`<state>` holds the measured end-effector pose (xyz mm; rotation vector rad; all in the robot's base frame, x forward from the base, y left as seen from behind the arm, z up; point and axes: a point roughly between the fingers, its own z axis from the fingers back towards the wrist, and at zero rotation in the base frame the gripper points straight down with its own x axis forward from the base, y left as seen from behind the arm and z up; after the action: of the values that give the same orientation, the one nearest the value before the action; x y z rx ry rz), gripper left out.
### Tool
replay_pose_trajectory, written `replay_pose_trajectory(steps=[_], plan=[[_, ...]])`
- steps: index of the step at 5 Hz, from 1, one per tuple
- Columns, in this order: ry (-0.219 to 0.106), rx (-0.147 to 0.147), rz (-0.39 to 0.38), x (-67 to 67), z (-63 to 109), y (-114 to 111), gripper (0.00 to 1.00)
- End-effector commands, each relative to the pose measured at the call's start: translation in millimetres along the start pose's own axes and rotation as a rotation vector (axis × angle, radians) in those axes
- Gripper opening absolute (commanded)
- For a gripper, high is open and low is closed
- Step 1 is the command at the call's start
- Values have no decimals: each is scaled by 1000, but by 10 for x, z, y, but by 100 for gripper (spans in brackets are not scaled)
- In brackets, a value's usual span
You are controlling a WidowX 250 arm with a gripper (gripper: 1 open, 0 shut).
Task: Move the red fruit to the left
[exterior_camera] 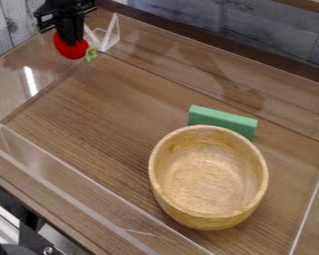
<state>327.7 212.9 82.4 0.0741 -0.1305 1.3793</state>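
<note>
The red fruit is a small glossy red piece with a green tip at its lower right, at the far left corner of the wooden table. My black gripper points down from above and is shut on the red fruit, whose top is hidden between the fingers. Whether the fruit touches the table I cannot tell.
A wooden bowl stands at the near right. A flat green block lies just behind it. Clear plastic walls ring the table, with a corner right beside the gripper.
</note>
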Motion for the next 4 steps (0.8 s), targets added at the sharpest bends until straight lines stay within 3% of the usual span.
replay_pose_trajectory(steps=[1,2,4], plan=[[-50,-48,1,29,190,-83,0],[-52,-47,-4,-26,137,-79,0],[-54,-35,90,64,128,-7,0]])
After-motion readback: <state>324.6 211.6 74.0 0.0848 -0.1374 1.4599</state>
